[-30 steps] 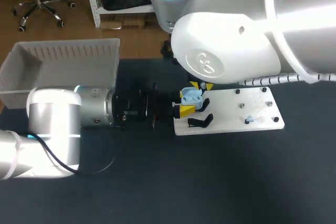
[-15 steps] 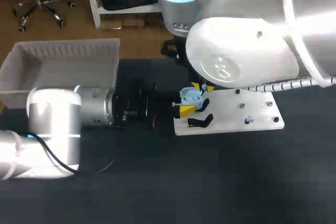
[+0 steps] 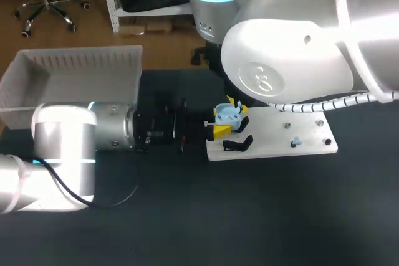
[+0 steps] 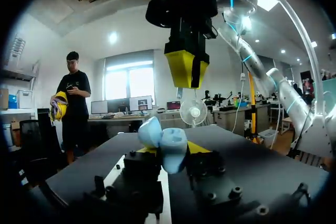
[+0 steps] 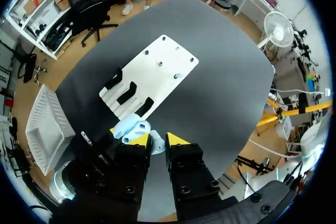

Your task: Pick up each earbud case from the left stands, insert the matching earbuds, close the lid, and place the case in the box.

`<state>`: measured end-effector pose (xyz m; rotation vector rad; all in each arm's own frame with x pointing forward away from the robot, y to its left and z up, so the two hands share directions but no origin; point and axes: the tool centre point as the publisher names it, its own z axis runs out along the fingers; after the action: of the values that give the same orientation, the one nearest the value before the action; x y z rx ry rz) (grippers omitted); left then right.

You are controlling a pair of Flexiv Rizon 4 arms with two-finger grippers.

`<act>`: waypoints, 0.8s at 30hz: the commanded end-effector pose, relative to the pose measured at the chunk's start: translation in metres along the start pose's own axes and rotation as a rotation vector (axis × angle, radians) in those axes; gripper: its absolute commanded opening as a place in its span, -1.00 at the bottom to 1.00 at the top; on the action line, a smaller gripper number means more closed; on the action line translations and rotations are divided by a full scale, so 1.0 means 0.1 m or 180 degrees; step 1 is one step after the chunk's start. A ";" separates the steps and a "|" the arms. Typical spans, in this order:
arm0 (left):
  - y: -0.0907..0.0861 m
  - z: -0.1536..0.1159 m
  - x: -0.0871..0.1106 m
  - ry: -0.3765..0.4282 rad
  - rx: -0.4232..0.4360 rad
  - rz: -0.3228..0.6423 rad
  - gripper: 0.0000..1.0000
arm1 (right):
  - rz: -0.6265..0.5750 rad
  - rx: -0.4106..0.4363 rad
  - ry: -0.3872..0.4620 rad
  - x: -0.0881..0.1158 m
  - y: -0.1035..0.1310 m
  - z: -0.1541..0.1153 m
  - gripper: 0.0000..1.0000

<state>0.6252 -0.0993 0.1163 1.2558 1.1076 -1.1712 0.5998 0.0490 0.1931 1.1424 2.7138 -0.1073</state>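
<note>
My left gripper [image 3: 222, 124] holds a light blue earbud case [image 3: 227, 114] with its lid open, over the white board's left edge. In the left wrist view the case [image 4: 163, 141] sits between the yellow tips of that gripper [image 4: 170, 151]. My right gripper [image 4: 186, 72] hangs straight above the case, tips close together. In the right wrist view a small pale earbud [image 5: 156, 145] sits between the tips of the right gripper [image 5: 156, 140], with the case [image 5: 131, 128] just below. Another blue earbud [image 3: 296, 142] rests on the board.
The white board [image 3: 274, 135] carries black stands [image 3: 237, 144] at its left end and small pegs at its right. A white bin [image 3: 75, 79] stands at the table's back left. My right arm's bulk hides the table behind the board.
My right arm's upper body has swung to the right, while its gripper stays over the case. The left arm and the case have not moved.
</note>
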 end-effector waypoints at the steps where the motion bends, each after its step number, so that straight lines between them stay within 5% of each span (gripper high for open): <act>1: -0.02 0.00 0.01 -0.0008 -0.0024 0.0013 -1.00 | 0.0505 0.0169 0.0195 -0.03 0.06 0.04 -1.00; 5: -0.02 0.00 0.01 -0.0008 -0.0024 0.0013 -1.00 | 0.0658 0.0304 0.0407 -0.02 0.04 0.04 -1.00; 24: -0.02 0.00 0.01 -0.0008 -0.0024 0.0013 -1.00 | 0.0707 0.0339 0.0365 0.02 0.12 0.02 -1.00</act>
<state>0.6251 -0.0993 0.1164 1.2559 1.1076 -1.1712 0.6051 0.0527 0.1892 1.5131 2.6984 -0.1289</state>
